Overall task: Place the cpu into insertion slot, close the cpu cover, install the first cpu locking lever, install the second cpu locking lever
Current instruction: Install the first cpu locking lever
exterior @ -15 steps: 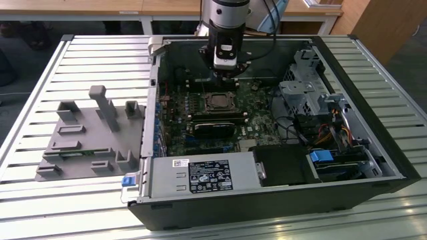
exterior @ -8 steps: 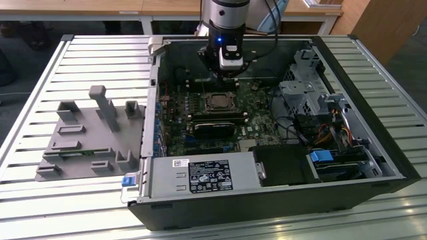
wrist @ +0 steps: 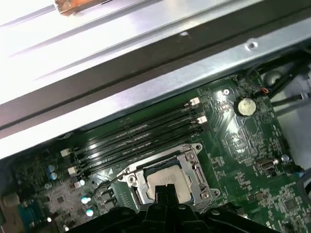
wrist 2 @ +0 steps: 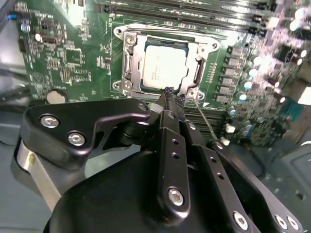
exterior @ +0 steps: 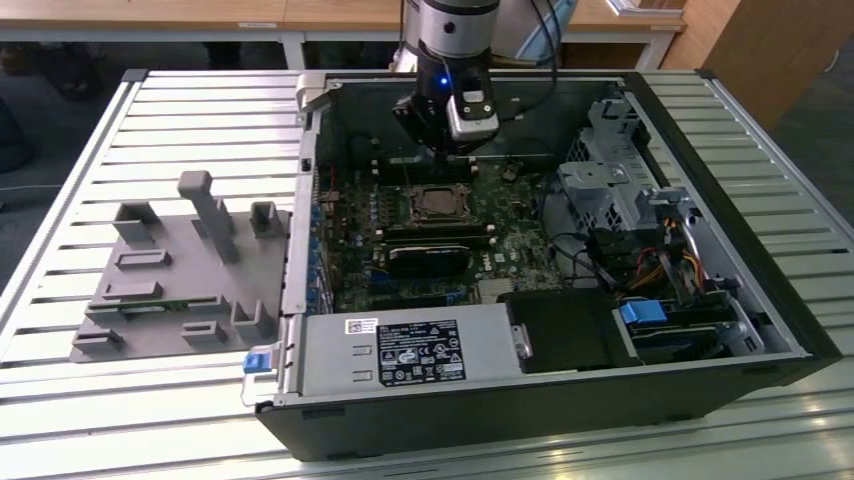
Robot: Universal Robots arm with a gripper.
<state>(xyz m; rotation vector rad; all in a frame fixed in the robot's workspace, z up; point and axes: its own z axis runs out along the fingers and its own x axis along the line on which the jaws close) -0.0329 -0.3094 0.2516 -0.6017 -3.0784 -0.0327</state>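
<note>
Gripper [wrist 2: 170, 93]: fingers closed together, nothing seen between them, tips at the slot's edge.
Cpu [wrist 2: 165, 65]: seated in the slot [exterior: 435, 203], mid-board [wrist 2: 63, 63].
Cover [wrist 2: 137, 68]: lying flat around the cpu.
Lever [wrist 2: 204, 121]: thin rod slanting off a slot corner, just beside the fingertips.
Case [exterior: 534, 400]: open, on the bench [exterior: 80, 130].
Grey fixture [exterior: 174, 280]: near the bench's edge on the exterior view's left.

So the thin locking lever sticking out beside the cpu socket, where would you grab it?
Near its free end, probably. The locking lever is a thin bare wire running out from the corner of the cpu cover, standing apart from the cover there. Come from above and pinch it crosswise. The gripper sits close by.
</note>
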